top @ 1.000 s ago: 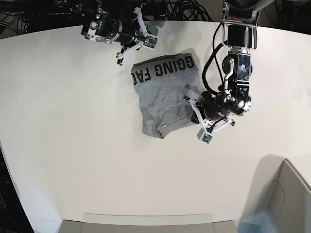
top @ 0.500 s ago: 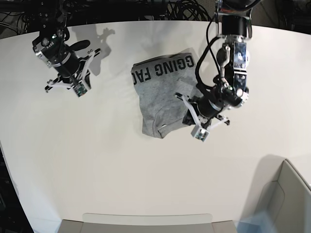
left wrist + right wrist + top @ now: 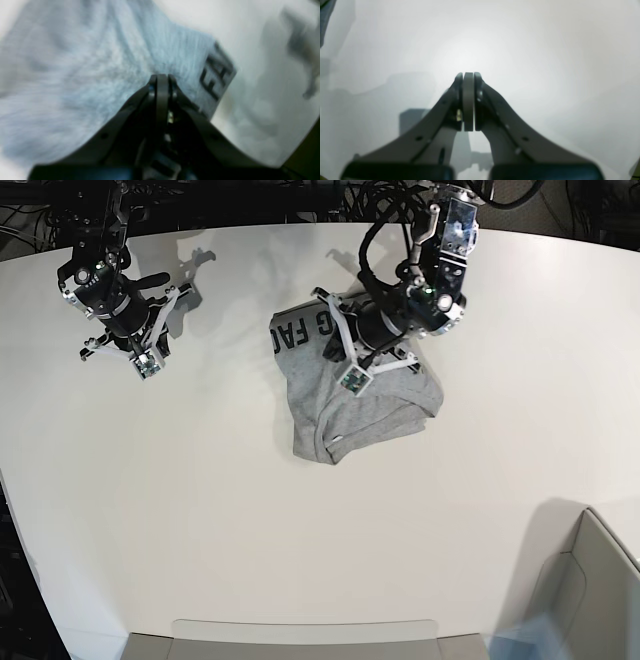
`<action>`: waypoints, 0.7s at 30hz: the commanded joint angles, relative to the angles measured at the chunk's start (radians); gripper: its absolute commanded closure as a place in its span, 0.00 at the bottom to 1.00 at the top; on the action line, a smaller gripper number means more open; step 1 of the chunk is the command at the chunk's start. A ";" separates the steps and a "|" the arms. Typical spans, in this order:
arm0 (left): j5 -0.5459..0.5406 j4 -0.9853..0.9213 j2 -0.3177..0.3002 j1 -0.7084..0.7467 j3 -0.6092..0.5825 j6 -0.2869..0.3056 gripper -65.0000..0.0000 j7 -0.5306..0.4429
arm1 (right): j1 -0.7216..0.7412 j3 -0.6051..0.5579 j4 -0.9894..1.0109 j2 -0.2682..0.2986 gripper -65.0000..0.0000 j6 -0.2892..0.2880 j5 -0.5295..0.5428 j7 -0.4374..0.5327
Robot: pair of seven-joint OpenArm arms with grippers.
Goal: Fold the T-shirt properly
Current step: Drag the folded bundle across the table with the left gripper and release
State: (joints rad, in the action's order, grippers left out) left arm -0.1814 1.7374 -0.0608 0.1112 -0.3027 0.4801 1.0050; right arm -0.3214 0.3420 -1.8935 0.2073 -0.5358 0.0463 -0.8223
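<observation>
The heather-grey T-shirt [image 3: 345, 405] lies folded in a rough bundle at the table's middle back, with a strip of black lettering [image 3: 290, 335] at its upper left. My left gripper [image 3: 332, 345] hovers over the shirt's upper part, jaws shut. In the blurred left wrist view the shut tips [image 3: 162, 77] point down at the grey cloth [image 3: 75, 75], with the letters "FA" [image 3: 216, 76] just to the right; nothing shows between the jaws. My right gripper [image 3: 120, 340] is at the far left of the table, away from the shirt. In the right wrist view it [image 3: 468, 75] is shut and empty over bare white table.
The white table [image 3: 200, 510] carries only the shirt. A grey bin [image 3: 590, 580] stands at the lower right corner, and a flat grey tray edge [image 3: 300, 635] lies along the front. Black cables [image 3: 385, 200] hang behind the back edge.
My left arm has swung from the shirt's lower right edge up and left over its top. The shirt's lower right part now bulges rightward. My right arm left the shirt's top for the far left.
</observation>
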 commanded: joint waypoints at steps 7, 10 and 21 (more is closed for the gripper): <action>0.127 -0.147 -0.043 -0.044 -0.017 -0.045 1.00 -0.054 | 0.006 0.004 -0.019 0.010 1.00 0.000 0.004 0.019; 0.142 -0.164 -0.112 -0.048 -0.017 -0.045 1.00 -0.054 | 0.000 0.006 -0.019 0.010 1.00 0.000 0.004 0.019; 0.135 -0.363 -0.403 -0.173 -0.019 -0.042 1.00 -0.128 | 0.003 0.002 -0.016 0.010 1.00 0.000 0.004 0.021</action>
State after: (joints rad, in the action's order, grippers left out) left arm -0.1165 1.4002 -0.4423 -0.0723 -0.3241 0.4492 0.7513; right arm -0.3290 0.3405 -1.8935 0.2073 -0.5358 0.0467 -0.8219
